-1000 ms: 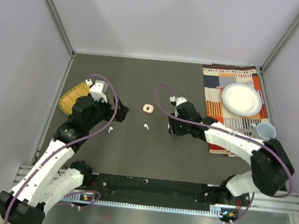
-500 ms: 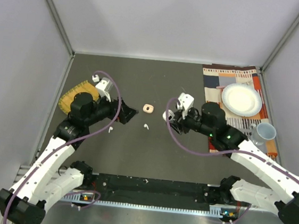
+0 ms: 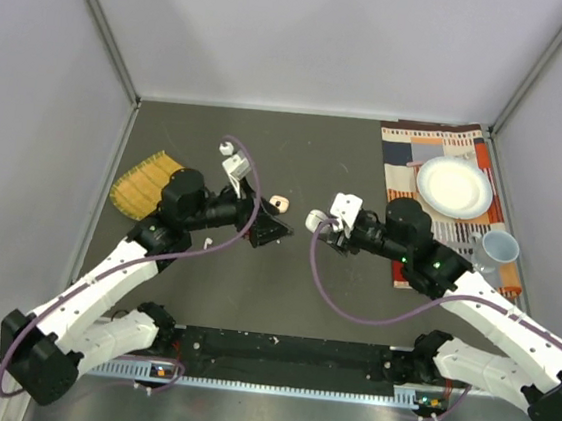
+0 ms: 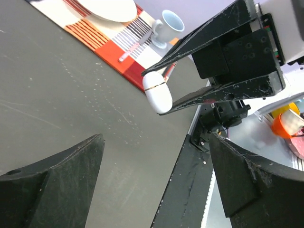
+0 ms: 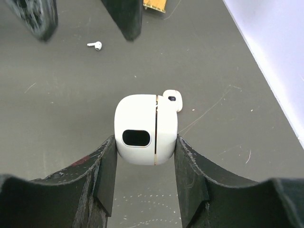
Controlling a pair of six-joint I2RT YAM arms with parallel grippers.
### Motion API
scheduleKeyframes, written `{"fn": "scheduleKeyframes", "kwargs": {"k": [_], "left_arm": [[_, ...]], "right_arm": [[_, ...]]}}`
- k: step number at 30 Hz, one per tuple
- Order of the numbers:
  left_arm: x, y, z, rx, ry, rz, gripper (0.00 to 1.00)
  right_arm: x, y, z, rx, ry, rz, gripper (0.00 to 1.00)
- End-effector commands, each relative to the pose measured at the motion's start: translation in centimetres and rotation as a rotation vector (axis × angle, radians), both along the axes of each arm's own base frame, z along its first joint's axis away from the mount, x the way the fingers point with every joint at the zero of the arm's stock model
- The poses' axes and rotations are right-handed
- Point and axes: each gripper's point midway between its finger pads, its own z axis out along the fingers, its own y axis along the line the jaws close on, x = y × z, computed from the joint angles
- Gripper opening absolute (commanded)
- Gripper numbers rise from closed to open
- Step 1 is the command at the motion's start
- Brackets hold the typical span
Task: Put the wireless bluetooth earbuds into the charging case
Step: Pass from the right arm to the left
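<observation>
My right gripper (image 3: 318, 221) is shut on the white charging case (image 5: 142, 118), held above the table with its lid closed. The left wrist view also shows the case (image 4: 158, 95) between those fingers. A white earbud (image 5: 172, 99) lies on the table just beyond the case. Another white earbud (image 5: 95, 45) lies farther off, and the top view shows it (image 3: 209, 242) below the left arm. My left gripper (image 3: 264, 227) is open and empty, and it faces the case from a short way to the left. A small peach-pink piece (image 3: 280, 202) lies just behind the two grippers.
A striped placemat (image 3: 408, 153) at the back right carries a white plate (image 3: 455, 186). A pale cup (image 3: 498, 246) stands by its near edge. A yellow woven mat (image 3: 143, 184) lies at the left. Grey walls enclose the table.
My left arm has swung right to the table's middle, its gripper still open. The right gripper has lifted the case off the table and turned it toward the left gripper.
</observation>
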Motion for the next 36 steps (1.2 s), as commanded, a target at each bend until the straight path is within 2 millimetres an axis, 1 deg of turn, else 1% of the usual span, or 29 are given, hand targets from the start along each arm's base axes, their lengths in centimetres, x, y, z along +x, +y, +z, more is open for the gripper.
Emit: {"fn": "scheduleKeyframes", "kwargs": {"k": [1, 6, 9, 13, 18, 23, 27, 30, 31, 36], "left_arm": [[0.3, -2.3, 1.5, -0.041, -0.020, -0.029, 0.95], [0.8, -3.9, 1.4, -0.084, 0.035, -0.022, 0.93], [1.1, -4.5, 1.3, -0.091, 0.054, -0.010, 0.91], [1.9, -4.9, 1.0, -0.095, 0.080, 0.023, 0.87], [2.1, -5.4, 0.2, -0.079, 0.098, 0.040, 0.82], [2.1, -5.9, 0.0, -0.082, 0.102, 0.048, 0.76], [1.9, -6.6, 0.0, -0.088, 0.106, 0.033, 0.65], [1.7, -7.0, -0.2, -0.080, 0.114, 0.017, 0.62], [1.6, -7.1, -0.3, -0.078, 0.117, 0.009, 0.58], [1.4, -7.3, -0.3, -0.073, 0.115, -0.002, 0.51]], "right_arm": [[-0.5, 0.7, 1.4, 0.016, -0.067, 0.040, 0.00], [-0.6, 0.9, 1.1, 0.002, -0.077, 0.035, 0.00], [-0.7, 0.9, 1.1, -0.006, -0.088, 0.030, 0.00], [-0.6, 1.0, 1.0, -0.005, -0.092, 0.011, 0.00], [-0.5, 1.2, 1.3, 0.014, -0.099, -0.003, 0.00], [-0.5, 1.3, 1.4, 0.025, -0.100, -0.007, 0.00], [-0.5, 1.4, 1.3, 0.032, -0.099, -0.013, 0.00], [-0.3, 1.3, 1.4, 0.038, -0.103, -0.028, 0.00], [-0.2, 1.4, 1.7, 0.045, -0.110, -0.030, 0.00], [-0.2, 1.2, 1.8, 0.054, -0.120, -0.039, 0.00]]}}
